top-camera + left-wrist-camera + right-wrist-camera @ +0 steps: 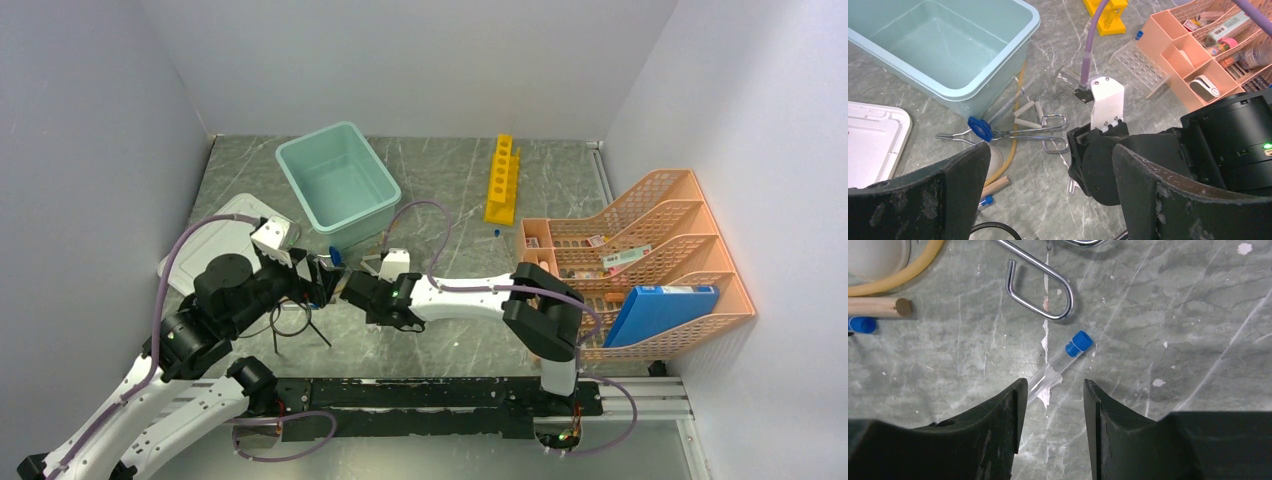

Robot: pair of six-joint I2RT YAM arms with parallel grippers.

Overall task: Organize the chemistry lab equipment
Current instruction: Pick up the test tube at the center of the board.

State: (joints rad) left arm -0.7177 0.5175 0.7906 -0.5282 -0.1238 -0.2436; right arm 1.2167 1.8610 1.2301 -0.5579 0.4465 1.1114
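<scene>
Between the parted jaws of the right gripper (1054, 385) lies a blue-capped tube (1063, 360) on the table (1173, 315); the left gripper (1050, 150) gapes wide, empty.

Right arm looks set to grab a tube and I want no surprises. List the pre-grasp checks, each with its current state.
1. Right gripper jaws apart: ok.
2. Blue-capped tube lying between those jaws: ok, though slanted, with its far end close to one side.
3. Tube apart from the wire clip: ok.
4. Fingertip height above the table: cannot tell.
5. Left gripper open and empty: ok.
</scene>
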